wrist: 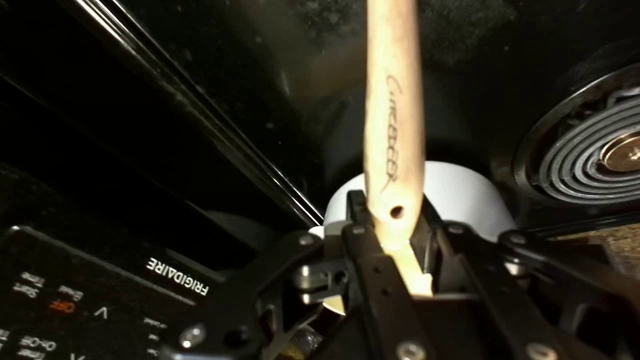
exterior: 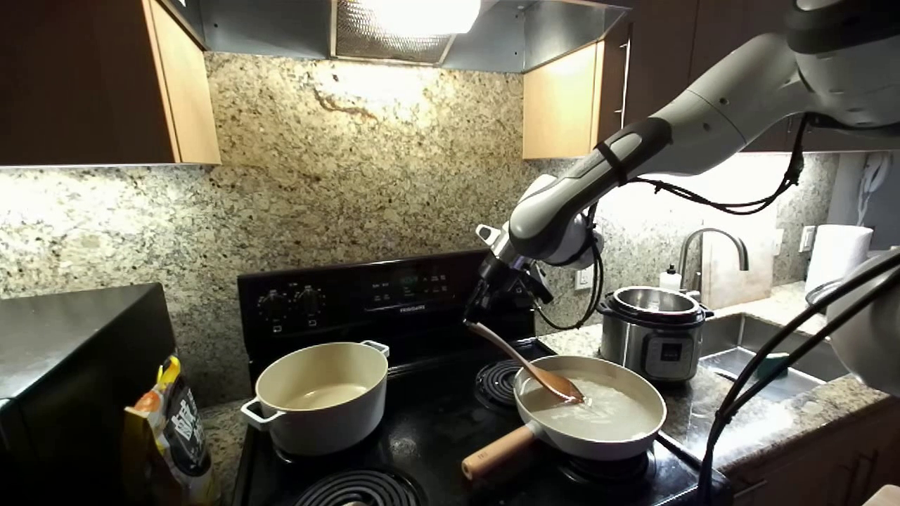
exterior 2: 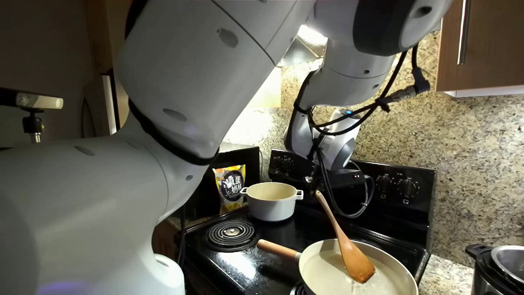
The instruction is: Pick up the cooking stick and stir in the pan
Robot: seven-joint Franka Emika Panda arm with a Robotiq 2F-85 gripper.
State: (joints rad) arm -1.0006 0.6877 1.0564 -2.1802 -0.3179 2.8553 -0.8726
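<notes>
At far left in an exterior view I have a black boxy unit [exterior: 77,344], and just beside it stands a yellow-and-black bag [exterior: 186,429]. Next comes a pale two-handled pot [exterior: 337,422], upright on the black stove [exterior: 436,414], its cream inside visible to me. Right of that, my gripper [wrist: 392,215] hangs in front of the control panel [exterior: 380,295], and it has a grip on the cooking stick [exterior: 517,357] near the end of its handle; in the wrist view I see the holed wooden end pinched between the two fingers [wrist: 356,205]. The stick slants down to the right, its blade inside the pan [exterior: 590,450] with the tip at the cloudy liquid [exterior: 622,407]; I can't tell whether it touches the bottom. The pan sits over a coil burner [exterior: 612,472], its thick light-wood handle [exterior: 500,450] pointing left and toward the camera. Beyond the stove, a steel electric cooker [exterior: 654,344] stands on the granite counter [exterior: 837,404], then come the sink [exterior: 721,339] with its curved faucet [exterior: 724,239] and a white paper roll [exterior: 840,260]. My arm [exterior: 710,126] slopes down from the upper right.
</notes>
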